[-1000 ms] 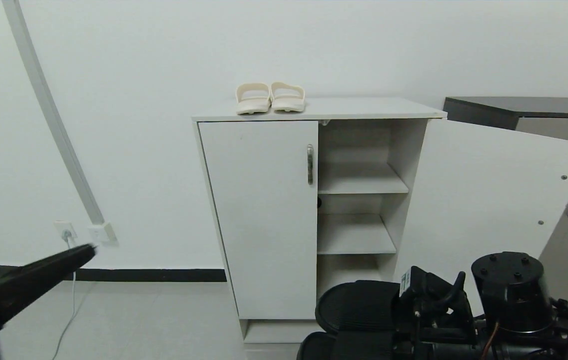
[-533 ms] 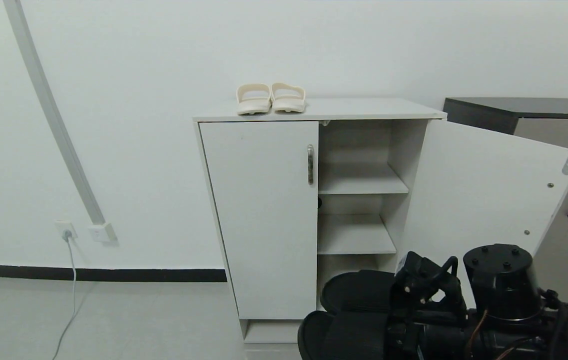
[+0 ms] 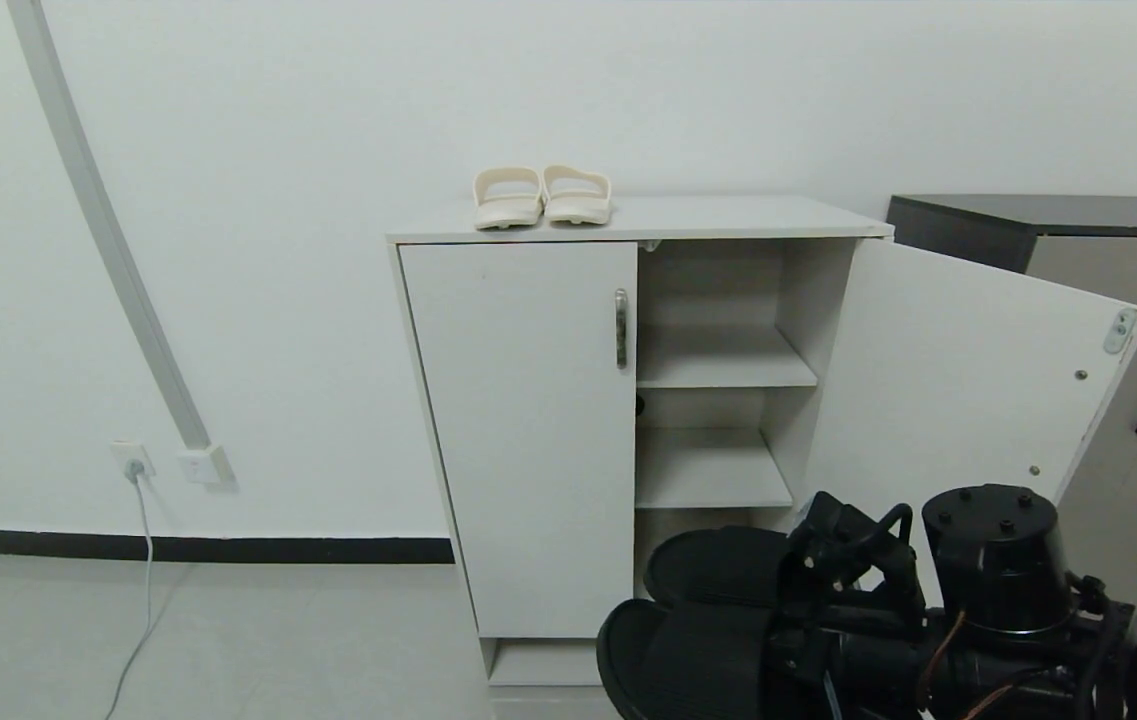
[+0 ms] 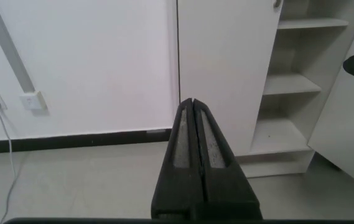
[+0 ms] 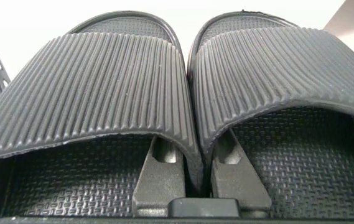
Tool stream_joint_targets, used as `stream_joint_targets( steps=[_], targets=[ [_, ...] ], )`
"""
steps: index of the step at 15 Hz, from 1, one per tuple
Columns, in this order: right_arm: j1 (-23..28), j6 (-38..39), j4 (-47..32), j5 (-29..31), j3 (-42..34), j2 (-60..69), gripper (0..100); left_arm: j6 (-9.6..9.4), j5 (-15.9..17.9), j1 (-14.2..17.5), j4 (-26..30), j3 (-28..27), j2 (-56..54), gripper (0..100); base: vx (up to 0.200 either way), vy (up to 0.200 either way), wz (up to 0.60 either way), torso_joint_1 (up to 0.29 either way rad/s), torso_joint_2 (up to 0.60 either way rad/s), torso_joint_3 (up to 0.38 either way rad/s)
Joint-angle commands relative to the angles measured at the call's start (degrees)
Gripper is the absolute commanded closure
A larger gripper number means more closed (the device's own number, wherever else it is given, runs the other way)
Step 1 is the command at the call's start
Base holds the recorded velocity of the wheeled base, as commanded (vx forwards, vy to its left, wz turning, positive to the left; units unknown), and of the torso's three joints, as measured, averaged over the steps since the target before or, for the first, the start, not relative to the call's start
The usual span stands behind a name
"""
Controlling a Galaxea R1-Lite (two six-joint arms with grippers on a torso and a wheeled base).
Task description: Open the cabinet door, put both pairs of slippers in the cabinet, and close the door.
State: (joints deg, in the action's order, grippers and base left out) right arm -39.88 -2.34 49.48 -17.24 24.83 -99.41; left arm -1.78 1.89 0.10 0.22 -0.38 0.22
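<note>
- In front of the cabinet [image 3: 728, 215], low on the right: the right gripper [image 5: 195, 180] is clenched on the black slippers [image 3: 718, 600]. One finger sits inside each shoe, pinching the two inner walls together.
- Change over the last second: the pair has risen slightly and edged toward the bottom compartment. The open right door [image 3: 958, 380] has swung a little, its free edge drifting inward. The left arm has pulled back from the lower-left foreground.
- The left gripper [image 4: 191, 109] is closed on nothing, facing the closed left door [image 3: 518, 440].
- The beige slippers [image 3: 542, 196] sit untouched on the cabinet top.
- Judgement: insertion of the first pair is under way. The drifting door may crowd the arm.
</note>
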Motion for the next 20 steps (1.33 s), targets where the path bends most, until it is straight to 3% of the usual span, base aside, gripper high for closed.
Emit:
stream_joint_targets(
  steps=[1, 3, 4, 8, 11, 13, 17, 20],
  targets=[
    [-0.3, 0.0, 0.0, -0.1, 0.0, -0.2, 100, -0.07, 0.0, 0.0, 0.0, 0.4, -0.2, 100, 0.0, 0.0, 0.0, 0.0, 0.0, 0.0],
    [-0.3, 0.1, 0.1, 0.4, 0.2, -1.1, 100, 0.73, -0.1, 0.0, 0.0, 0.3, -0.2, 100, 0.0, 0.0, 0.0, 0.0, 0.0, 0.0],
    [-0.6, 0.3, 0.2, 4.0, 0.7, -2.4, 100, 0.73, -0.1, 0.0, 0.0, 0.3, -0.2, 100, 0.0, 0.0, 0.0, 0.0, 0.0, 0.0],
    [-12.2, 16.8, 4.0, 34.6, 6.2, -11.2, 100, 0.73, -0.1, 0.0, 0.0, 0.3, -0.2, 100, 0.0, 0.0, 0.0, 0.0, 0.0, 0.0],
    [-12.2, 21.0, 4.0, 51.2, 14.6, -20.0, 100, 0.73, -0.1, 0.0, 0.0, 0.3, -0.2, 100, 0.0, 0.0, 0.0, 0.0, 0.0, 0.0],
    [-9.4, 22.6, 4.0, 58.7, 19.8, -25.5, 100, 0.73, -0.2, 0.0, 0.0, 0.3, -0.2, 100, 0.0, -0.1, 0.0, 0.001, 0.0, 0.004],
    [-7.4, 22.7, 4.0, 61.4, 22.3, -28.3, 100, 0.73, -0.1, 0.0, 0.0, 0.3, -0.2, 100, 0.0, -0.2, 0.0, -0.001, 0.0, 0.0],
    [-7.3, 22.6, 4.0, 61.4, 22.4, -28.7, 100, 0.73, -0.2, 0.0, 0.0, 0.3, -0.2, 100, 0.0, 0.0, 0.0, 0.0, 0.0, 0.0]
  ],
)
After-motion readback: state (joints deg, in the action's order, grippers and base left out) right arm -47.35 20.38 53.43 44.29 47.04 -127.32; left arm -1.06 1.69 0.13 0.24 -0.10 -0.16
